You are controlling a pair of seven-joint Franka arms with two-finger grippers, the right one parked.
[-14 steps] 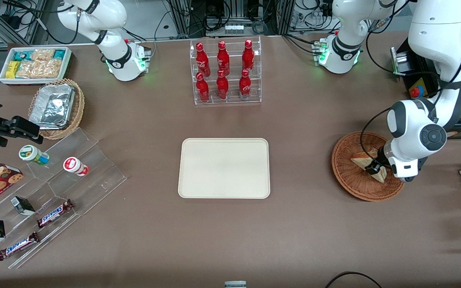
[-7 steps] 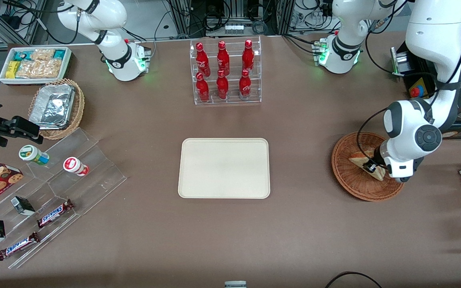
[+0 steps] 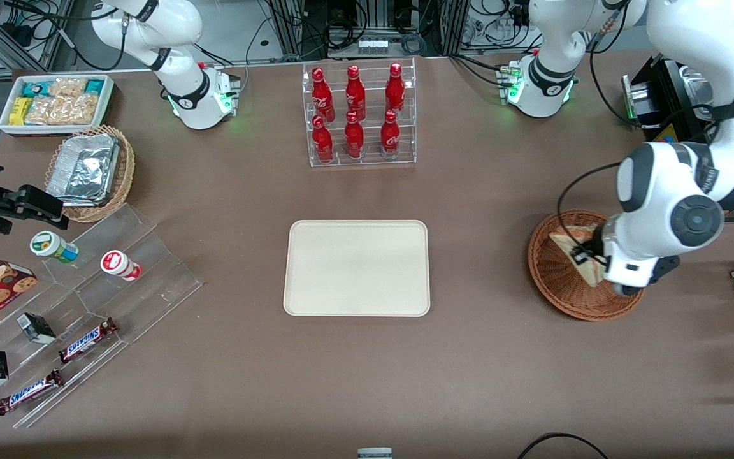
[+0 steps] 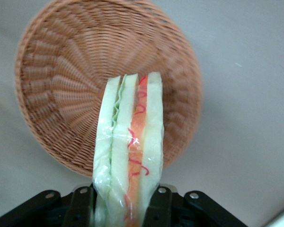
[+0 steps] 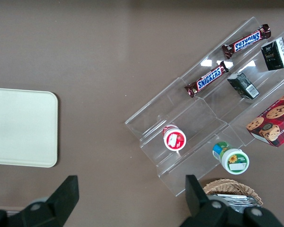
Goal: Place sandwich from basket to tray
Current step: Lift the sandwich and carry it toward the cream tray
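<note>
The sandwich (image 3: 576, 254) is a pale bread wedge wrapped in clear film, with green and red-orange filling at its edge (image 4: 130, 146). My left gripper (image 3: 583, 260) is shut on it, one finger (image 4: 158, 208) pressed against each bread face, and holds it lifted above the reddish-brown woven basket (image 3: 555, 280). In the left wrist view the basket (image 4: 61, 94) lies below the sandwich with nothing in it. The cream-beige tray (image 3: 357, 268) lies flat at the table's middle, bare, well toward the parked arm's end from the basket; its corner shows in the right wrist view (image 5: 21, 127).
A clear rack of red bottles (image 3: 359, 115) stands farther from the front camera than the tray. A clear stepped stand (image 3: 80, 299) with snack bars and cups, a foil-container basket (image 3: 90, 172) and a white snack bin (image 3: 55, 102) lie toward the parked arm's end.
My left gripper has risen with the sandwich in it, lifting it off the basket floor and a little farther from the front camera.
</note>
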